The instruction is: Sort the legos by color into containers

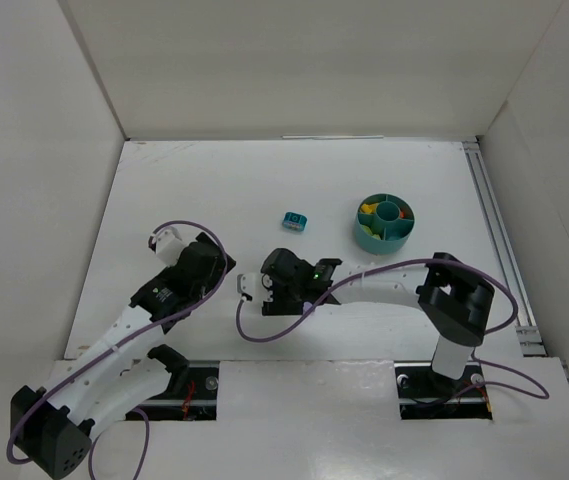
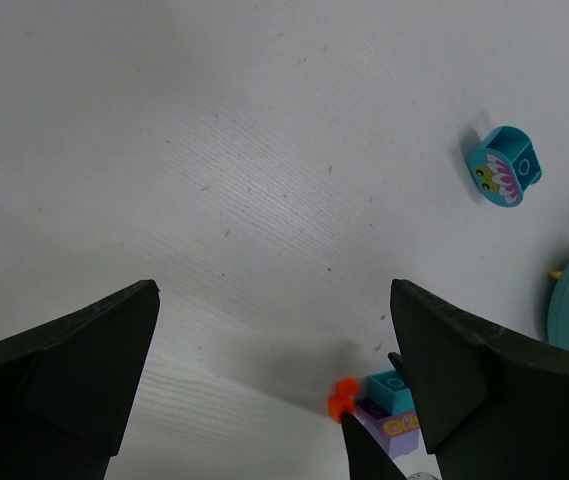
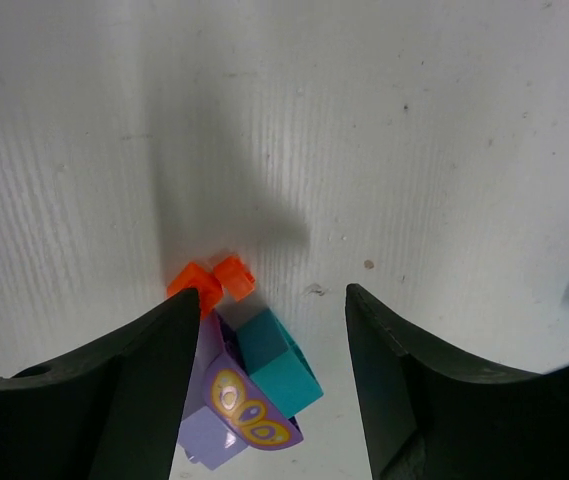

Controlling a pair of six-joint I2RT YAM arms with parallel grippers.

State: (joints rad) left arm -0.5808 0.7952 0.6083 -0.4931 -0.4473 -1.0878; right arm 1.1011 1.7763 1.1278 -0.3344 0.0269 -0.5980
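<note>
Left gripper (image 2: 272,300): jaws wide apart with nothing between them, over the bare table (image 1: 214,190) on the left.
Right gripper (image 3: 272,300): jaws apart, straddling a cluster of bricks near the table's centre. It is not clamped, as a gap shows beside one finger.
Cluster: orange brick (image 3: 212,282), teal brick (image 3: 279,365) and purple brick (image 3: 234,410) touch one another. The orange and purple ones lie against the other finger.
Face brick (image 1: 295,220): teal, alone, farther out than both grippers and left of the bowl.
Teal bowl (image 1: 379,240): far right, with yellow and green bricks in its outer compartments.
</note>
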